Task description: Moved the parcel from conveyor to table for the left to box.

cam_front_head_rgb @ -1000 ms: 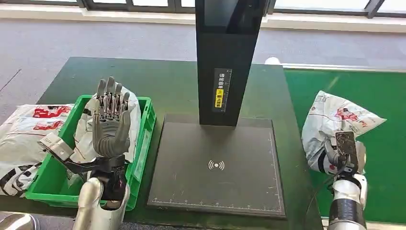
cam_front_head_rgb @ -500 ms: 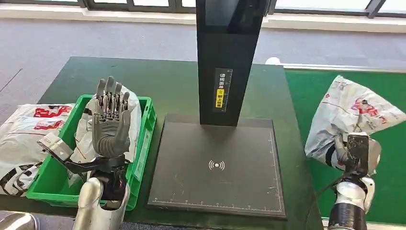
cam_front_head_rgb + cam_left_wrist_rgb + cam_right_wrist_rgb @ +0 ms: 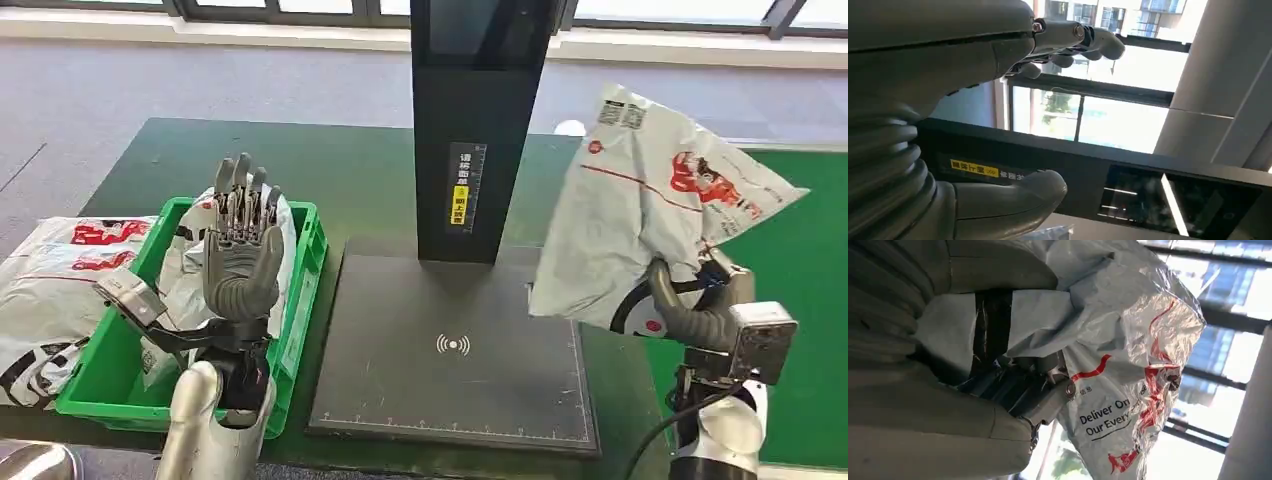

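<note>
My right hand [image 3: 700, 310] grips a white plastic parcel [image 3: 650, 210] with red and black print by its lower end, holding it in the air over the right edge of the dark scanner plate [image 3: 455, 350]. In the right wrist view the parcel [image 3: 1128, 360] bulges out past the fingers [image 3: 1023, 385] wrapped around it. My left hand [image 3: 240, 250] stands upright with fingers spread, empty, over the green box [image 3: 300, 300]. In the left wrist view that hand [image 3: 998, 50] holds nothing.
The green box holds a white parcel [image 3: 285, 230]; another parcel [image 3: 50, 280] lies left of it on the dark green table [image 3: 340, 180]. A tall black scanner post [image 3: 475, 130] rises behind the plate. The green conveyor [image 3: 790, 260] runs along the right.
My right hand has lifted the parcel off the conveyor and carried it up and leftward toward the scanner plate. My left hand shifted slightly right and stays spread.
</note>
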Action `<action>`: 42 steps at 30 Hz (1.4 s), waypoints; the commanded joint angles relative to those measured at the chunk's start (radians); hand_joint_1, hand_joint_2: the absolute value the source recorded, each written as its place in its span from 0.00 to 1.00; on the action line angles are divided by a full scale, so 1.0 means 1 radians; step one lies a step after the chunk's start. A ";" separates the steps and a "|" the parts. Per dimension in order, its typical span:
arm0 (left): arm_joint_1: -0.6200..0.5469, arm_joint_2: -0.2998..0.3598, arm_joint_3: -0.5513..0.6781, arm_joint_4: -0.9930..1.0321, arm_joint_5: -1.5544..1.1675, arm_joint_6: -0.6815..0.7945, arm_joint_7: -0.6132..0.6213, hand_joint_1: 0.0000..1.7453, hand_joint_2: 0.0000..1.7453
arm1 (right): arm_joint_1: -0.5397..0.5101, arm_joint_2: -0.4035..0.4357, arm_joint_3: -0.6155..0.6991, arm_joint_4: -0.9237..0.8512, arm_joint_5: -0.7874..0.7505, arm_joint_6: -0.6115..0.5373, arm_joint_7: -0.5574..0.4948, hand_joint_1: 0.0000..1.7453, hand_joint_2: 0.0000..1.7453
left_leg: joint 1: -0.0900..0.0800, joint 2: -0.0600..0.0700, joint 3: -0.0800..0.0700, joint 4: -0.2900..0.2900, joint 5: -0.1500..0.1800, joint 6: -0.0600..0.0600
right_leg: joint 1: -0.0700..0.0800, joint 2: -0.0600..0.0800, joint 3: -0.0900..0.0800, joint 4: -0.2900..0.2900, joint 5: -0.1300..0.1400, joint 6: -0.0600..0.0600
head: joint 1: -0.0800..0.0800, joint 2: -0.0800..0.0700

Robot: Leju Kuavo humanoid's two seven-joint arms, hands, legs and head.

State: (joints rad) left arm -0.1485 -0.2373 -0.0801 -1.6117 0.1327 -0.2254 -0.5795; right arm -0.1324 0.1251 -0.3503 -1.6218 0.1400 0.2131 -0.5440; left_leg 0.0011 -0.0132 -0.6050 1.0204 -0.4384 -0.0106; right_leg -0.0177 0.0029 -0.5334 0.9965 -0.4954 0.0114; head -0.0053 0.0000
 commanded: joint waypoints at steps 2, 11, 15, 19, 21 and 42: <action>-0.069 0.022 0.008 0.107 -0.003 -0.016 0.003 0.00 1.00 | 0.094 0.050 0.139 -0.204 0.005 0.074 0.016 1.00 1.00 | 0.000 0.001 0.002 -0.001 0.000 -0.001 | 0.000 0.000 0.001 -0.001 0.000 -0.001 | 0.000 0.000; -0.077 0.017 0.012 0.103 -0.003 -0.018 0.003 0.00 1.00 | 0.107 0.041 0.143 -0.204 -0.087 0.208 0.004 1.00 1.00 | 0.000 0.002 0.001 -0.001 0.000 -0.001 | 0.000 0.001 0.001 -0.001 0.000 -0.001 | 0.000 0.000; -0.077 0.014 0.015 0.099 -0.003 -0.016 0.006 0.00 1.00 | 0.098 0.023 0.164 -0.182 -0.065 0.256 0.023 1.00 1.00 | 0.000 0.002 0.001 -0.001 0.000 -0.001 | 0.000 0.001 0.001 -0.001 0.000 -0.001 | 0.000 0.000; -0.070 0.012 0.018 0.091 -0.005 -0.013 0.009 0.00 1.00 | 0.065 -0.001 0.243 -0.067 0.122 0.250 0.067 1.00 1.00 | 0.000 0.003 0.004 -0.004 0.001 -0.001 | 0.000 0.001 0.003 -0.004 0.001 -0.002 | 0.000 0.000; -0.065 0.014 0.017 0.088 -0.006 -0.008 0.008 0.00 1.00 | 0.048 -0.008 0.266 -0.009 0.189 0.214 0.090 1.00 1.00 | 0.000 0.006 0.004 -0.003 0.000 -0.001 | 0.001 0.005 0.003 -0.004 0.001 -0.002 | 0.000 0.000; -0.033 0.030 -0.005 0.075 0.002 0.034 -0.001 0.00 1.00 | -0.109 -0.037 0.296 0.428 0.437 -0.031 0.250 0.00 0.00 | 0.000 0.003 0.002 -0.001 0.000 -0.001 | 0.000 0.002 0.002 -0.002 0.001 -0.001 | 0.000 0.000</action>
State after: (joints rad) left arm -0.1707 -0.2373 -0.0801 -1.5747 0.1289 -0.1968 -0.5798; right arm -0.1699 0.1278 -0.0992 -1.3736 0.5745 0.1903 -0.3025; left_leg 0.0012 -0.0133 -0.6048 1.0205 -0.4378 -0.0110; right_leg -0.0176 0.0030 -0.5328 0.9965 -0.4953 0.0113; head -0.0050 -0.0004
